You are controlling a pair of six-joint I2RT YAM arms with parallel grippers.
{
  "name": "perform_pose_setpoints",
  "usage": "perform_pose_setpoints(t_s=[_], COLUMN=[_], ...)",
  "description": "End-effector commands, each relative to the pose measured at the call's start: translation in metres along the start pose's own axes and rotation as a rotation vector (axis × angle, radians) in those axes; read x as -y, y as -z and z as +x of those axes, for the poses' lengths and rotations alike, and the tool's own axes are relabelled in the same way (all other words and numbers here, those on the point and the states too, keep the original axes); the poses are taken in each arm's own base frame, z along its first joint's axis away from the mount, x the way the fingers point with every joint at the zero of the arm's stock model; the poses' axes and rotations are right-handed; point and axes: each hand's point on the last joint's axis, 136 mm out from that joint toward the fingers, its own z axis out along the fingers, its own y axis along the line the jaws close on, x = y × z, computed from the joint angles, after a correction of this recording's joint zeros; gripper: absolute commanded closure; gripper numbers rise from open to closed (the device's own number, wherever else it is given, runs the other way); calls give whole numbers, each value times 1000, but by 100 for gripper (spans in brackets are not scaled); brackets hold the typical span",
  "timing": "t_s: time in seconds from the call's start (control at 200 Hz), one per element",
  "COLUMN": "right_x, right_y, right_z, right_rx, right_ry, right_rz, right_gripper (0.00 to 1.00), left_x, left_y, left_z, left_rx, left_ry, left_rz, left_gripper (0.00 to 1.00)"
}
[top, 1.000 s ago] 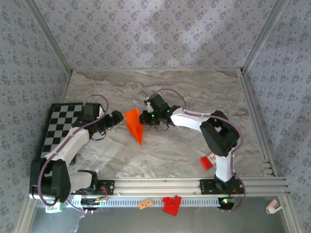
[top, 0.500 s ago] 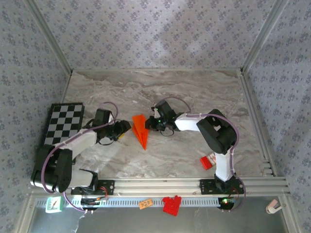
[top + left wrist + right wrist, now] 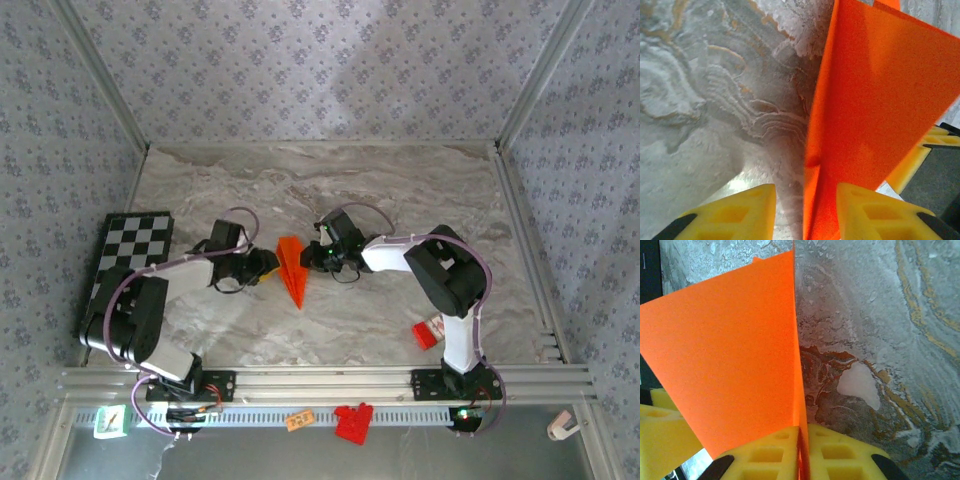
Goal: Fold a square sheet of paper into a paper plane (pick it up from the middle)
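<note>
A: From above, how much room is there?

B: Plenty. One plane (image 3: 291, 266) sits mid-table (image 3: 420, 190), nose toward the near rail, well apart from every wall. Bare marble lies beyond it and to the right. One checkerboard (image 3: 130, 250) hugs the left edge, and one red-and-white box (image 3: 430, 333) sits by the right arm's base.

A: And past the rail?

B: One orange tag (image 3: 299, 420) and one cluster of red blocks (image 3: 353, 421). The tag's marks are too small to read.

A: The grippers?

B: Two. The left gripper (image 3: 270, 263) is just left of the plane, the right gripper (image 3: 311, 258) just right of it.

A: Left wrist view?

B: The yellow fingers (image 3: 747, 207) stand apart. The plane's (image 3: 875, 100) lower edge runs between them, beside the right one, with marble showing in the gap.

A: Right wrist view?

B: The right gripper (image 3: 801, 440) is pressed together on the plane's (image 3: 730, 355) upright fold, and open marble spreads to the right.
</note>
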Motion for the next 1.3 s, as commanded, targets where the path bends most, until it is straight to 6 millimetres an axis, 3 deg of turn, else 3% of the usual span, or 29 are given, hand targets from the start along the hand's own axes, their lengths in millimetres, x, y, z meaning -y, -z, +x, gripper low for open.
perform_pose_setpoints(t_s=[0.0, 0.17, 0.44, 0.825, 1.024, 1.294], right_x=[2, 3, -2, -1, 6, 22], right_y=[1, 3, 9, 17, 15, 7], right_z=[1, 0, -3, -5, -3, 2], right_rx=[-3, -1, 5, 11, 14, 4], right_ry=[-16, -24, -12, 9, -10, -62], right_rz=[-13, -17, -33, 2, 30, 75], right_gripper=[88, 87, 81, 92, 93, 93], left_x=[18, 22, 16, 10, -9, -16], left_y=[-5, -8, -8, 6, 8, 17], left_z=[-4, -4, -8, -13, -8, -10], left_rx=[-21, -34, -18, 29, 44, 71], left_ry=[-43, -46, -34, -46, -1, 18], left_rz=[60, 88, 46, -38, -104, -162], left_gripper=[69, 77, 100, 100, 100, 94])
